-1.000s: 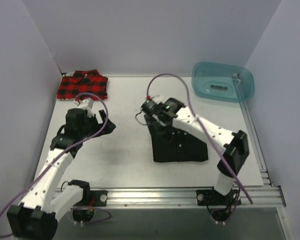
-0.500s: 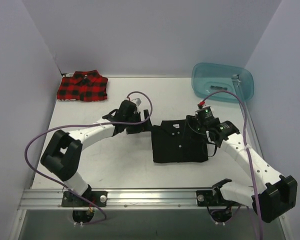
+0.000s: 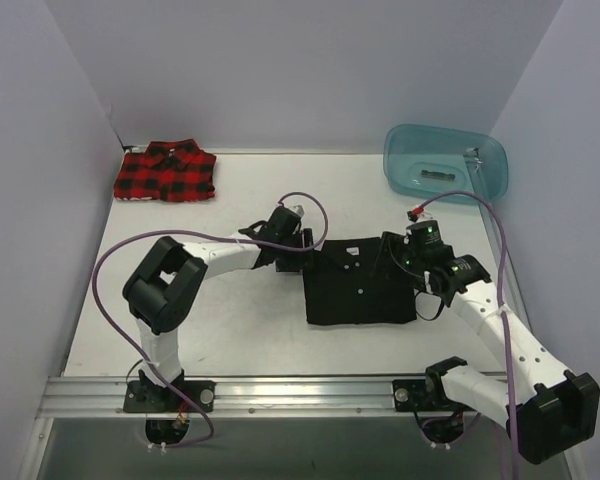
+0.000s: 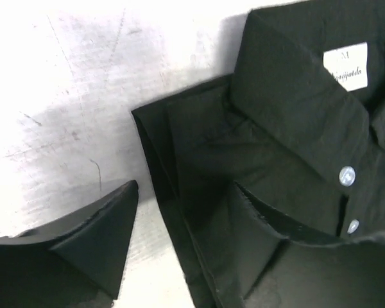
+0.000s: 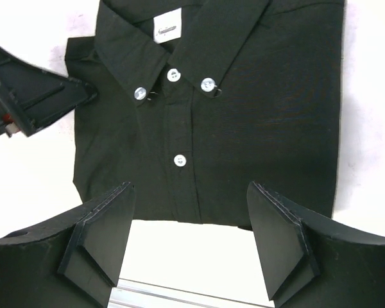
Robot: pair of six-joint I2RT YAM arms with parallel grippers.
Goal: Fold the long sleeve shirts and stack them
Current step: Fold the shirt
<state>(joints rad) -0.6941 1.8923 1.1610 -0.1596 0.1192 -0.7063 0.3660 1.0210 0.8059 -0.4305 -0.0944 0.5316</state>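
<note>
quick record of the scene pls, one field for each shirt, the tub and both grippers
black shirt: folded, buttons up, centre
plaid shirt: folded, far left corner, apart from the black one
teal tub: far right corner
left gripper: open, astride the black shirt's side edge by the collar
right gripper: open, above the black shirt, not touching
stacked: not yet

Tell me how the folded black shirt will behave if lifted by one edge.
Soft cloth, so the black shirt will likely sag. Its stacked folds look loose and may fall open unless every layer is pinched. Lying flat on the table, it should slide rather than roll when pushed.
</note>
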